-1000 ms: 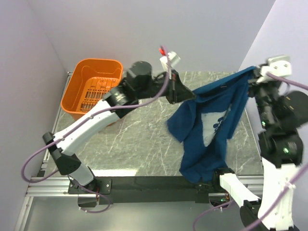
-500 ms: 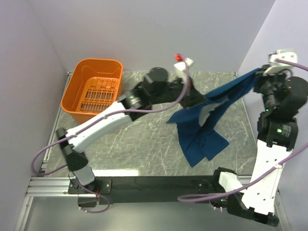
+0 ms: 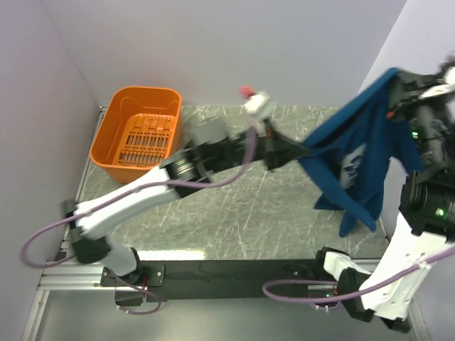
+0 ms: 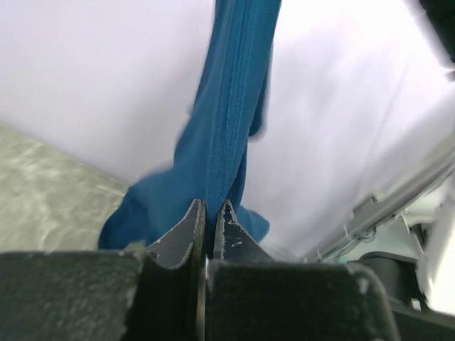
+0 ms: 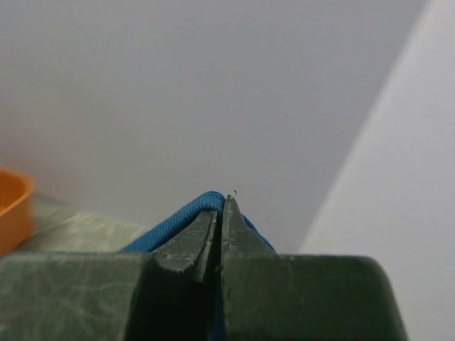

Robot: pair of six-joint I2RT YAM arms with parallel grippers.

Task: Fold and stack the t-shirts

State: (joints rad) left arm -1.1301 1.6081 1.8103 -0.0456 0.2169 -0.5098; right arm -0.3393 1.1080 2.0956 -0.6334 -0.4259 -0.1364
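Observation:
One dark blue t-shirt (image 3: 359,153) with a pale print on it hangs in the air over the right side of the table, stretched between both grippers. My left gripper (image 3: 302,150) is shut on one edge of it; the left wrist view shows the cloth (image 4: 231,106) pinched between the jaws (image 4: 210,206). My right gripper (image 3: 397,77) is raised high at the right and is shut on another edge; the right wrist view shows a blue hem (image 5: 181,217) wrapped over the jaw tips (image 5: 221,202). The shirt's lower part dangles free.
An orange plastic basket (image 3: 124,106) stands at the back left of the marble-patterned table (image 3: 213,213). Pale walls close in at the back and both sides. The right arm stands tall at the table's right edge.
The right gripper has risen and the left has moved right, both holding the shirt. The shirt has lifted off the table and now hangs farther right.

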